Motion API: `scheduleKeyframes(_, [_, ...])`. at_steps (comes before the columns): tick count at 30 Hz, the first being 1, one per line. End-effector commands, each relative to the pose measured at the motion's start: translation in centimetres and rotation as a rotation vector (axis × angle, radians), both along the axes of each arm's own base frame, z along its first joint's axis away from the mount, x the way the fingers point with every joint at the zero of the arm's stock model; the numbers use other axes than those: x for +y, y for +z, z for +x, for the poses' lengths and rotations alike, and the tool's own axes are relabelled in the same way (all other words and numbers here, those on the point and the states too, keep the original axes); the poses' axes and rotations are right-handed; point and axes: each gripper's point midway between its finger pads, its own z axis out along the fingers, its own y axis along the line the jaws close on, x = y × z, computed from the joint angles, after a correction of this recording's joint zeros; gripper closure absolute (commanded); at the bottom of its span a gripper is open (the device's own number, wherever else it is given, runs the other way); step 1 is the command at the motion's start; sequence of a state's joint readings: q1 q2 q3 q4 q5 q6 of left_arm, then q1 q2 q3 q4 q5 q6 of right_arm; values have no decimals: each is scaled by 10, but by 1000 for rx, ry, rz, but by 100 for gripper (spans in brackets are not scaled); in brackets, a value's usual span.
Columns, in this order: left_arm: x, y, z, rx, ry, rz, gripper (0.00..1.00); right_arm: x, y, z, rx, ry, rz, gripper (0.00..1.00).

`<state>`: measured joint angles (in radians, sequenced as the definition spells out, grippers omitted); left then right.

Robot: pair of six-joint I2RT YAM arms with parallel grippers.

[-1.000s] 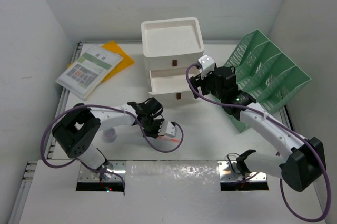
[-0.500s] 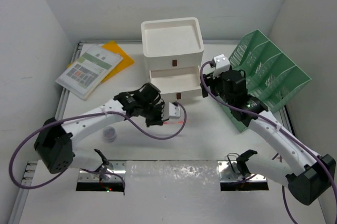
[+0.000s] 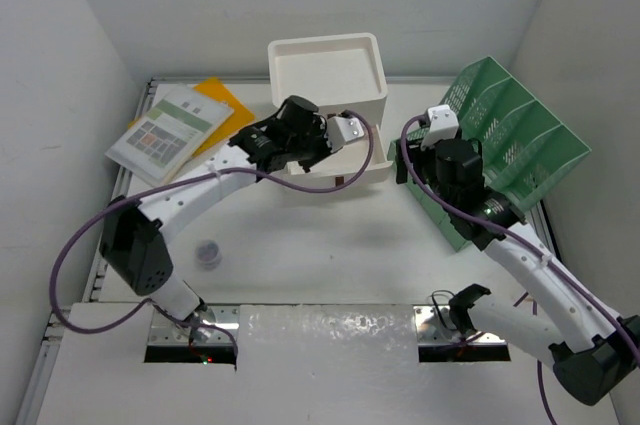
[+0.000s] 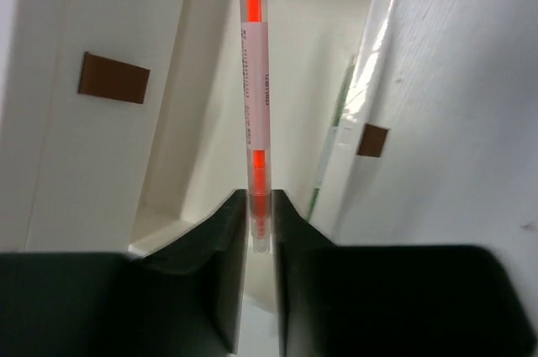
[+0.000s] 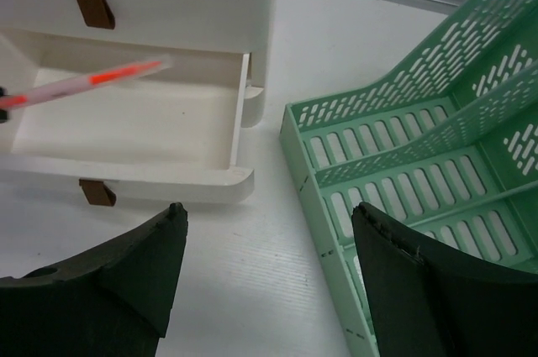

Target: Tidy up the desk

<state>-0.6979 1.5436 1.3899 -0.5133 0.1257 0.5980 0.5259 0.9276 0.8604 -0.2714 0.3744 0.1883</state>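
Observation:
My left gripper [image 4: 261,199] is shut on an orange pen [image 4: 255,105] with a white label and holds it over the open middle drawer [image 5: 126,126] of the white drawer unit [image 3: 328,73]. The pen also shows in the right wrist view [image 5: 92,80], slanting above the drawer's floor. In the top view the left gripper [image 3: 296,148] is at the front of the unit and hides the pen. My right gripper [image 5: 269,210] is open and empty, above the white desk [image 3: 340,245] between the drawer unit and the green rack; it also shows in the top view [image 3: 412,163].
A green mesh file rack [image 3: 510,145] stands at the right, also in the right wrist view [image 5: 420,147]. A printed booklet [image 3: 168,132] on a yellow folder [image 3: 226,103] lies at the back left. A small round clear object [image 3: 208,253] sits near the left front.
My left arm has carried the pen from the desk's front middle back to the open drawer. My right gripper has drawn away from the drawer toward the right.

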Motion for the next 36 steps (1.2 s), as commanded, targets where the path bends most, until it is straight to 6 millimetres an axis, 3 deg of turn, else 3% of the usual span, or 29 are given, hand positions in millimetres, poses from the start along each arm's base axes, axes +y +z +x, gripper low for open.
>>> scheduleKeyframes(1, [5, -1, 35, -52, 100, 23, 84, 14, 1, 1, 0, 55, 44, 23])
scheduleKeyframes(2, [8, 1, 40, -61, 128, 26, 56, 16, -1, 1, 9, 62, 47, 22])
scheduleKeyframes(3, [8, -2, 42, -52, 137, 27, 40, 19, -1, 1, 11, 72, 55, 22])
scheduleKeyframes(4, [10, 0, 43, -52, 143, 24, 17, 21, 0, 0, 9, 82, 71, 22])
scheduleKeyframes(5, [11, 2, 43, -54, 147, 19, 1, 24, 2, 1, -3, 88, 87, 22])
scheduleKeyframes(8, [11, 26, 43, -81, 175, -44, 0, 34, -2, 2, -2, 120, 134, 22])
scheduleKeyframes(10, [14, 58, 46, -121, 202, -112, 0, 39, -5, 5, 7, 131, 140, 23])
scheduleKeyframes(15, [49, 140, 74, -182, 366, -372, 0, 55, -27, 10, 57, 157, 199, 30])
scheduleKeyframes(16, [53, 144, 77, -181, 384, -387, 1, 59, -27, 13, 47, 160, 220, 31])
scheduleKeyframes(18, [59, 143, 85, -177, 427, -367, 1, 62, -37, 16, 70, 137, 256, 37])
scheduleKeyframes(20, [68, 132, 101, -170, 505, -356, 1, 66, -44, 21, 68, 124, 290, 52])
scheduleKeyframes(21, [76, 136, 110, -187, 547, -370, 0, 71, -46, 21, 69, 126, 321, 59])
scheduleKeyframes(22, [80, 133, 118, -165, 589, -397, 0, 76, -48, 22, 51, 141, 344, 76])
scheduleKeyframes(24, [98, 126, 145, -127, 658, -417, 1, 91, -51, 22, 43, 176, 366, 88])
scheduleKeyframes(25, [107, 111, 159, -94, 697, -414, 1, 95, -57, 21, 49, 183, 356, 88])
scheduleKeyframes(27, [112, 113, 171, -108, 722, -429, 1, 107, -68, 18, 54, 205, 287, 81])
scheduleKeyframes(32, [126, 93, 196, -118, 799, -401, 1, 130, -87, 6, 48, 221, 182, 52])
scheduleKeyframes(36, [134, 73, 202, -98, 823, -387, 2, 130, -99, 6, 44, 152, 217, 48])
